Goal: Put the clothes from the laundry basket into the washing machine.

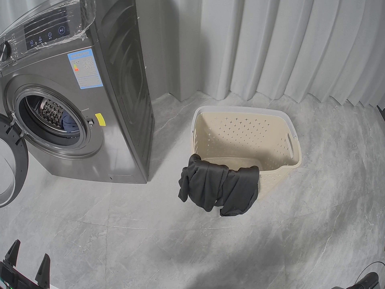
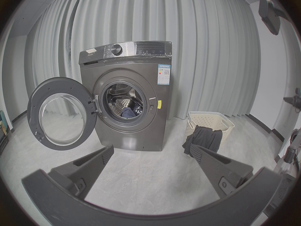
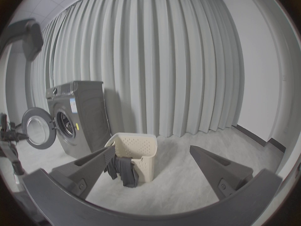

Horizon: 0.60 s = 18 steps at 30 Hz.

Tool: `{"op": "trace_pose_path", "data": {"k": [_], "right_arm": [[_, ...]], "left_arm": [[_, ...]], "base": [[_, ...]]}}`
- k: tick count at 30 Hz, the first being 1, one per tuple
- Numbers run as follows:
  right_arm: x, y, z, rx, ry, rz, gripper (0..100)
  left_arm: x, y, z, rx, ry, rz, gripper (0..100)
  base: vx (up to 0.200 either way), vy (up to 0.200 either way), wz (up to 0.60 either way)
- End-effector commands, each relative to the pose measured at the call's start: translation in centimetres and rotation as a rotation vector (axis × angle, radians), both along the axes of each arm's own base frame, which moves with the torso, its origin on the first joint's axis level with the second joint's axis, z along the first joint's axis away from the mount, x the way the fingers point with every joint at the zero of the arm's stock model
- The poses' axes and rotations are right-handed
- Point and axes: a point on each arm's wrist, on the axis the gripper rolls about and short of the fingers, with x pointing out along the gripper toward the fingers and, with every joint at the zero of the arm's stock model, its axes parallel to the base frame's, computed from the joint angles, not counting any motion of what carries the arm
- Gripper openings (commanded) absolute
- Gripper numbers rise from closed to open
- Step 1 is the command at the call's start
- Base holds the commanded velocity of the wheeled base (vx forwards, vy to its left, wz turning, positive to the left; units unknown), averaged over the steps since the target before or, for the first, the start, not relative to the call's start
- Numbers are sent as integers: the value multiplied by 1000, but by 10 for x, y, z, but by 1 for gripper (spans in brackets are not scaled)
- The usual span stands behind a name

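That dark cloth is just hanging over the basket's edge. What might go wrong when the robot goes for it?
The dark garment hangs mostly outside the laundry basket, so a poor grab could drop it on the floor. Pulling it might also tip the basket. The open door juts out from the washing machine; the garment could snag on it.

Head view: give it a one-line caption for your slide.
Dark garment draped over the cream laundry basket front rim, beside a washing machine with its door open.
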Motion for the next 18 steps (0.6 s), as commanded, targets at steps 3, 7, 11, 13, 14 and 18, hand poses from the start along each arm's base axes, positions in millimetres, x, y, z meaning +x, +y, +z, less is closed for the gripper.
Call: {"op": "trace_pose_path", "data": {"k": [3, 7, 11, 13, 14, 18], "right_arm": [[91, 11, 47, 89, 403, 237, 100], [134, 22, 35, 91, 540, 273, 100], [164, 33, 19, 75, 605, 309, 100], [170, 40, 13, 63, 623, 337, 100], [172, 42, 11, 60, 632, 348, 100], [184, 53, 0, 51, 710, 380, 100]], "left_arm": [[1, 0, -5, 14, 8, -4, 100], [1, 0, -5, 8, 8, -1, 100], [1, 0, -5, 2, 7, 0, 100], [1, 0, -5, 2, 7, 0, 100], [1, 0, -5, 0, 7, 0, 100], [1, 0, -5, 5, 8, -3, 100]], "base": [[0, 0, 0], [0, 0, 0], [0, 0, 0], [0, -200, 0], [0, -200, 0], [0, -150, 0]]}}
